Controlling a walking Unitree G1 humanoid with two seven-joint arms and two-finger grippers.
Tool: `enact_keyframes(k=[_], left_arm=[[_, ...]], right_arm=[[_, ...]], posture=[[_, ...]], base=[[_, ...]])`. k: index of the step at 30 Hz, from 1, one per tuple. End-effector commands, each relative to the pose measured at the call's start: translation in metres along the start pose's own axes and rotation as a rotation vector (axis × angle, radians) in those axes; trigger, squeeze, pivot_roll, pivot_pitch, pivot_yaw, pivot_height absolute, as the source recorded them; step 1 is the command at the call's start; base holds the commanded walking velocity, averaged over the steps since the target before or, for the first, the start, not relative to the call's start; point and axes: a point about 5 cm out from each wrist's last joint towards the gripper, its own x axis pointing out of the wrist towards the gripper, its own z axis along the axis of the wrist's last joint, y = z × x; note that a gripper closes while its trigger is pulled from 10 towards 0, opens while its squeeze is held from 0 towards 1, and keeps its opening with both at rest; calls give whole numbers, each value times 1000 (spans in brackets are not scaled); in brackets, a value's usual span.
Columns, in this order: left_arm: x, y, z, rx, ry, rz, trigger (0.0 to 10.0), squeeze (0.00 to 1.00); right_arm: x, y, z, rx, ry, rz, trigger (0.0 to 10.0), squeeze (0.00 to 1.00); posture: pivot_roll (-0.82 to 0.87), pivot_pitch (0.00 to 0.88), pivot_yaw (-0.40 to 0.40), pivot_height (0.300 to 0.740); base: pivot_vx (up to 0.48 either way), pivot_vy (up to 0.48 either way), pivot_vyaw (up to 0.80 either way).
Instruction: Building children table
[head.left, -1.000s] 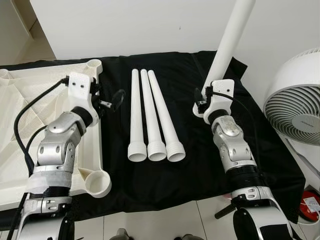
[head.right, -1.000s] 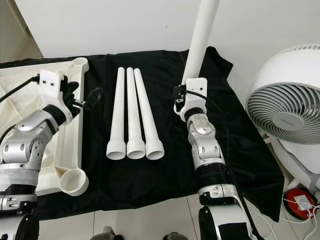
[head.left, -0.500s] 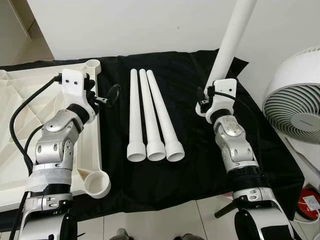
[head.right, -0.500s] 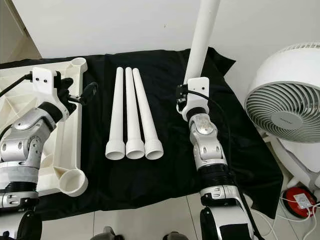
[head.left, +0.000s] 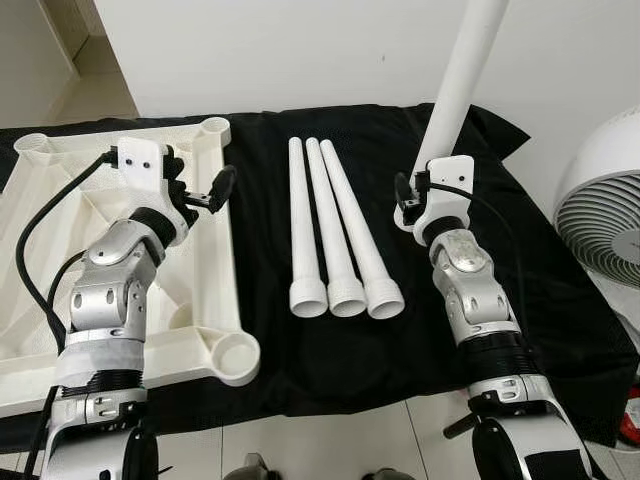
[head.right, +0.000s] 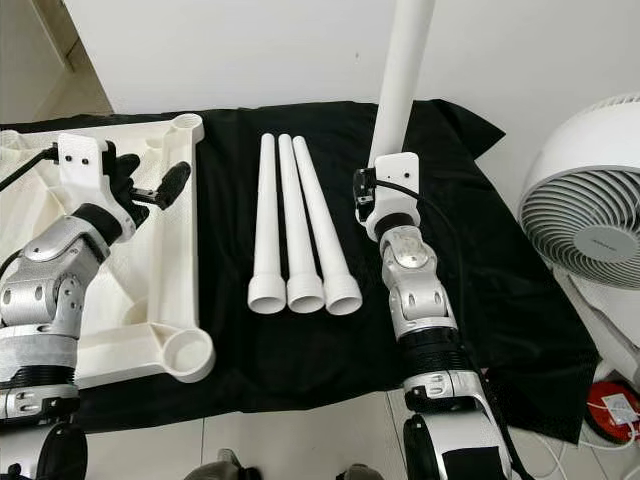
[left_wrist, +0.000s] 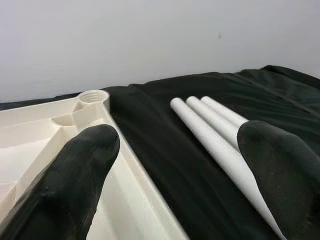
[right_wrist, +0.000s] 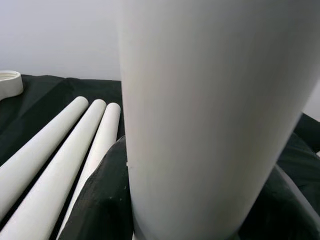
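While the right gripper (head.left: 418, 192) keeps one table leg (head.left: 462, 70) clamped upright, the view has shifted left, bringing more of the upturned white tabletop (head.left: 225, 225) into sight. Left gripper (head.left: 205, 190), fingers apart, hovers over its far right rail; three legs (head.left: 335, 235) lie beside it on the black cloth (head.left: 400, 340).

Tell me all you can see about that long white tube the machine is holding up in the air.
The raised table leg is a smooth, round, white tube that looks like plastic. It stands nearly upright, leaning a little to the robot's right, with its top beyond the picture's edge. The right gripper is shut around its lower end, the black fingers pressing either side. It hangs above the black cloth, apart from the three legs lying there.
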Motion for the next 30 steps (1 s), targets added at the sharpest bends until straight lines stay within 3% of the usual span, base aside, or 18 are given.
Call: enact_keyframes(k=[1, 12, 30], left_arm=[[-3, 14, -2, -4, 6, 229, 10000, 0], [-5, 16, 1, -3, 0, 235, 10000, 0], [-7, 16, 2, 57, 3, 225, 10000, 0]], right_arm=[[0, 4, 1, 1, -2, 10, 10000, 0], [2, 4, 4, -4, -9, 13, 10000, 0], [3, 4, 6, -17, -17, 24, 10000, 0]], posture=[[-54, 57, 41, 740], [-50, 52, 38, 740], [-46, 38, 38, 740]], base=[[0, 289, 0], [0, 288, 0], [0, 0, 0]])
